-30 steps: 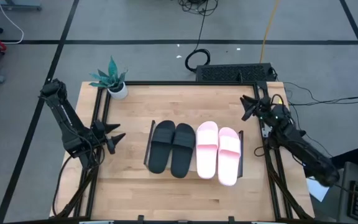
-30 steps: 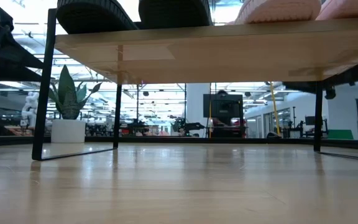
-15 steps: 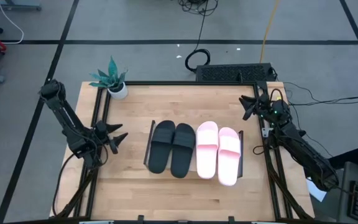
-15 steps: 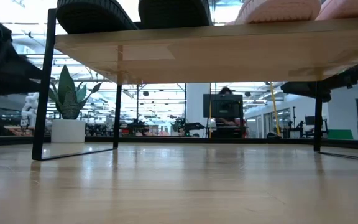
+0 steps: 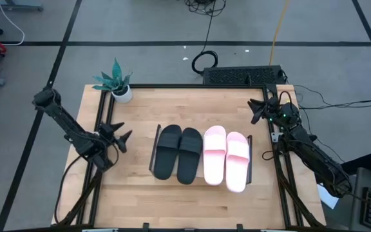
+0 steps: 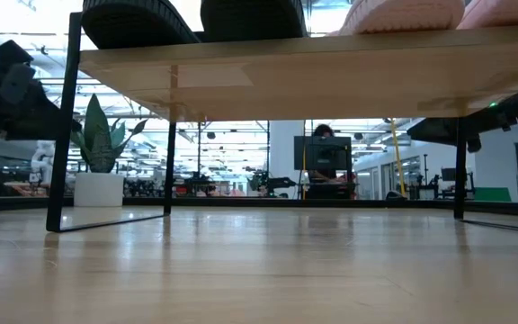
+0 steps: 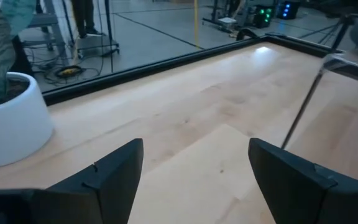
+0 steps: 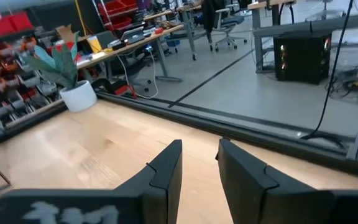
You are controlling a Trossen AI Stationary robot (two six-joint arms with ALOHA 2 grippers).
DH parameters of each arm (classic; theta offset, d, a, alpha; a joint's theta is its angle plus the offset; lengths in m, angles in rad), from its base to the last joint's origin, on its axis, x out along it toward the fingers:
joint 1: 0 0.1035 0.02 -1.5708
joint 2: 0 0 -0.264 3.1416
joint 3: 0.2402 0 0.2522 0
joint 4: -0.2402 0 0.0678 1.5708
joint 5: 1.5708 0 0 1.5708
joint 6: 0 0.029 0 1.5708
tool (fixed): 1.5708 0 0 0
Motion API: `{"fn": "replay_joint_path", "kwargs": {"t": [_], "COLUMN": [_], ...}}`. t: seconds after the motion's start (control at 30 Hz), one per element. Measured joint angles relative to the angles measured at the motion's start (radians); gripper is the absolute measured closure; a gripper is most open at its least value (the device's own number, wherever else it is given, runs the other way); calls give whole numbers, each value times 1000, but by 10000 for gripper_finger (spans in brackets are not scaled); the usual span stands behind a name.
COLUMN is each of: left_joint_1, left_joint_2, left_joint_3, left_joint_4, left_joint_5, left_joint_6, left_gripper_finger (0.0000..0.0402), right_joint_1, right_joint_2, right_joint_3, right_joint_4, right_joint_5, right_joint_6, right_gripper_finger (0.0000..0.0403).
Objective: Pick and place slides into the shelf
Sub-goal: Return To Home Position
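Since the black slides (image 5: pixel 178 153) and pink slides (image 5: pixel 226 156) lay side by side on the shelf (image 5: pixel 153 154), long ways front to back, the high view put the left gripper (image 5: pixel 118 136) nearer the black, the right gripper (image 5: pixel 255 111) nearer the pink. Only the low view saw under the shelf. The left wrist view showed fingers (image 7: pixel 291 180) wide open, empty. The right wrist view showed fingers (image 8: pixel 160 180) slightly apart, empty.
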Motion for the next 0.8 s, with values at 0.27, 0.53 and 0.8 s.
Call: {"fn": "replay_joint_path", "kwargs": {"t": [0.27, 0.53, 0.8], "left_joint_1": [10, 10, 56], "left_joint_2": [0, 0, -46], "left_joint_3": [0, 0, -2], "left_joint_4": [0, 0, 25], "left_joint_5": [2, -14, 10], "left_joint_6": [16, 34, 99], "left_gripper_finger": [110, 110, 110], "right_joint_1": [0, 0, 0], "right_joint_2": [0, 0, 0], "right_joint_3": [0, 0, 0], "right_joint_4": [0, 1, 1], "right_joint_5": [0, 0, 0], "right_joint_6": [120, 116, 116], "right_gripper_finger": [310, 310, 310]}}
